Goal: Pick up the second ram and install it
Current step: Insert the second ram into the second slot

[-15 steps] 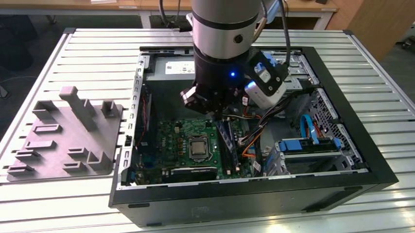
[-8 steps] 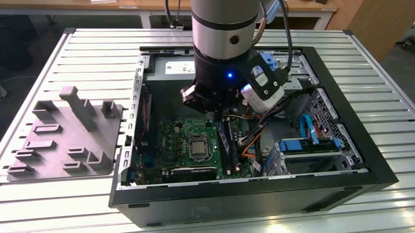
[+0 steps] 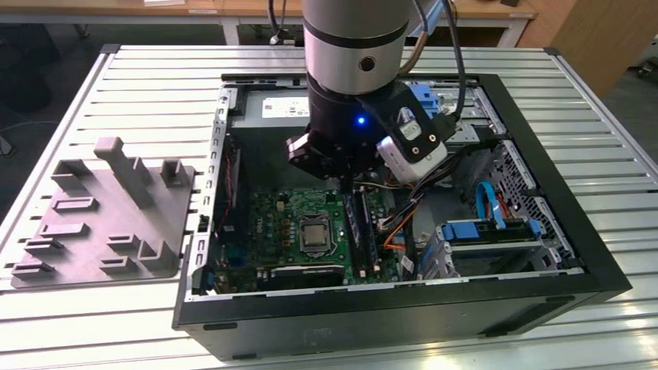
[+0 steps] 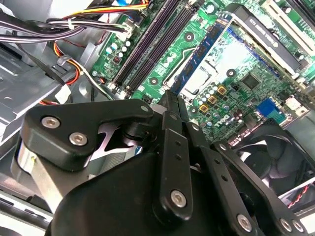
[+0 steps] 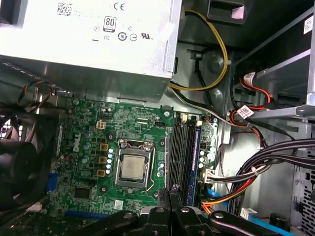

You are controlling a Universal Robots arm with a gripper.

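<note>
The second ram (image 4: 199, 56) is a thin, long board with a bluish edge, and it runs out from between my closed fingertips. My gripper (image 4: 170, 98) is shut on it inside the open computer case (image 3: 411, 308). In the first wrist view the ram (image 5: 193, 157) hangs beside the long black memory slots (image 5: 177, 147), parallel to them, with the gripper (image 5: 171, 191) just below. In the exterior view the gripper (image 3: 350, 181) is low over the green motherboard, and the ram (image 3: 360, 220) shows as a dark strip to the right of the CPU socket (image 3: 311, 231).
The silver power supply (image 5: 98, 39) sits beyond the motherboard. Bundled black, yellow and red cables (image 5: 256, 167) crowd the side next to the slots. A black fan (image 4: 275, 157) is on the CPU's far side. Outside the case, a grey holder fixture (image 3: 103, 208) lies on the slatted table.
</note>
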